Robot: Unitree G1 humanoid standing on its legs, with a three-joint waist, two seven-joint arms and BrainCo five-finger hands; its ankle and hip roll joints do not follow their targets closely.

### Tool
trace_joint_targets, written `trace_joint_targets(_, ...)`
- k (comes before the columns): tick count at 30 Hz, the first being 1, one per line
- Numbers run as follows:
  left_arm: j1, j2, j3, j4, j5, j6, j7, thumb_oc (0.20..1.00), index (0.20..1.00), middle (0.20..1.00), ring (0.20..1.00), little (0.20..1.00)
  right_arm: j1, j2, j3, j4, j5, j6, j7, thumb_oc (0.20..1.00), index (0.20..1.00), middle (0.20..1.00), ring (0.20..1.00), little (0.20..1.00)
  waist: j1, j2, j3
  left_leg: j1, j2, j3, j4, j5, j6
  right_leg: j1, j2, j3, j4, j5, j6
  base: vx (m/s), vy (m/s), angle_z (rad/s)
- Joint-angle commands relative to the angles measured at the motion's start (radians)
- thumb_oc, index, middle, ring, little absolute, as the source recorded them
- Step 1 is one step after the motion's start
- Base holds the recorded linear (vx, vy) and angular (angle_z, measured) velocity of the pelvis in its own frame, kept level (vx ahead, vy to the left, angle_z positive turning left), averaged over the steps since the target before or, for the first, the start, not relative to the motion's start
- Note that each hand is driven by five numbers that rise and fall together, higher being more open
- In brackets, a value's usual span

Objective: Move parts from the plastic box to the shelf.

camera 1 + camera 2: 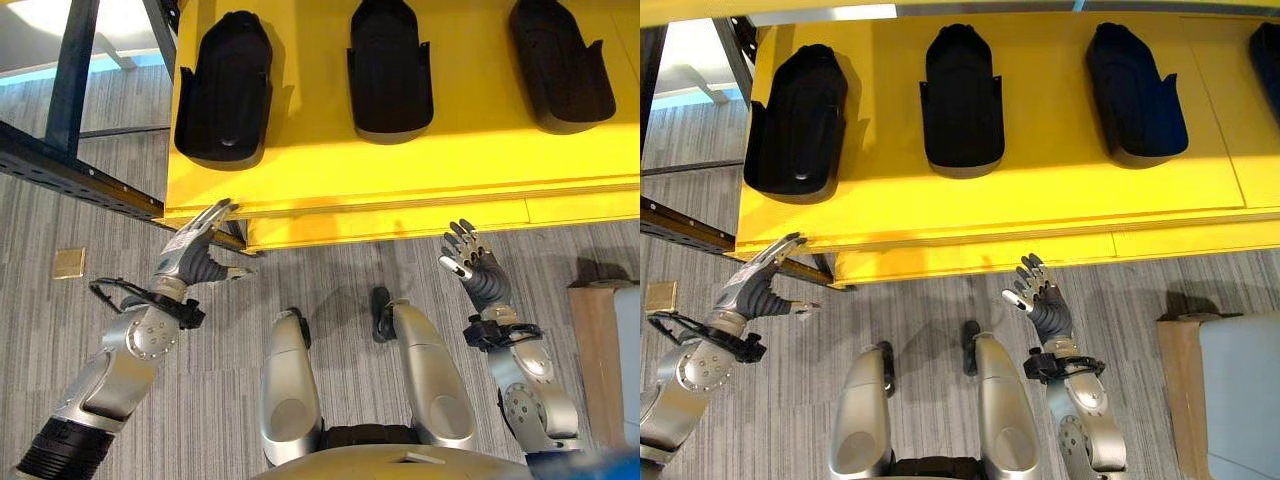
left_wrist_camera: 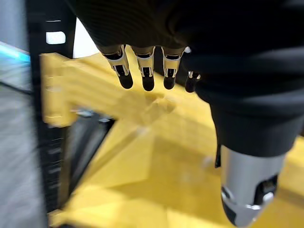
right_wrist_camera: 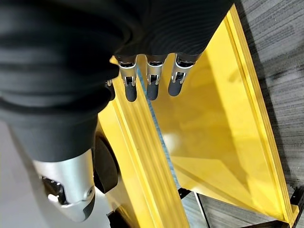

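Shelf [image 1: 420, 180], yellow, steel-framed: carries black parts [image 1: 390, 70] in a row, well apart, each lying flat, probably spaced for easy picking. Left hand [image 1: 195, 250]: fingers straight, empty, at the shelf's front corner. Right hand [image 1: 475, 265]: fingers relaxed, empty, just before the front edge. Judgement: both freed for the next fetch.
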Motion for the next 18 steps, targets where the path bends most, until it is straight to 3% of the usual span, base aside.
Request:
trace_joint_targets(1, 0.013, 0.027, 0.073, 0.008, 0.032, -0.013, 0.073, 1.0, 1.0, 1.0, 1.0, 1.0, -0.04, -0.003, -0.022, -0.071, 0.003, -0.051, -0.004, 1.0, 1.0, 1.0, 1.0, 1.0, 0.011, 0.011, -0.045, 0.035, 0.068, -0.052, -0.042, 0.347, -0.032, -0.057, -0.089, 0.112, 0.113, 0.353, 0.082, 0.0, 0.0, 0.0)
trace_joint_targets(7, 0.03, 0.02, 0.125, 0.053, 0.039, -0.006, 0.114, 1.0, 1.0, 1.0, 1.0, 1.0, -0.046, -0.008, -0.023, -0.071, 0.004, -0.054, -0.008, 1.0, 1.0, 1.0, 1.0, 1.0, 0.012, 0.013, -0.045, 0.03, 0.065, -0.053, -0.031, 0.348, -0.031, -0.06, -0.087, 0.111, 0.125, 0.354, 0.081, 0.0, 0.0, 0.0)
trace_joint_targets(18, -0.026, 0.003, 0.118, 0.107, 0.051, 0.002, 0.141, 1.0, 1.0, 1.0, 1.0, 1.0, -0.05, 0.002, -0.023, -0.052, 0.007, -0.05, -0.005, 1.0, 1.0, 1.0, 1.0, 1.0, 0.008, 0.01, -0.045, 0.045, 0.067, -0.052, -0.036, 0.349, -0.034, -0.052, -0.087, 0.112, 0.128, 0.356, 0.084, 0.0, 0.0, 0.0)
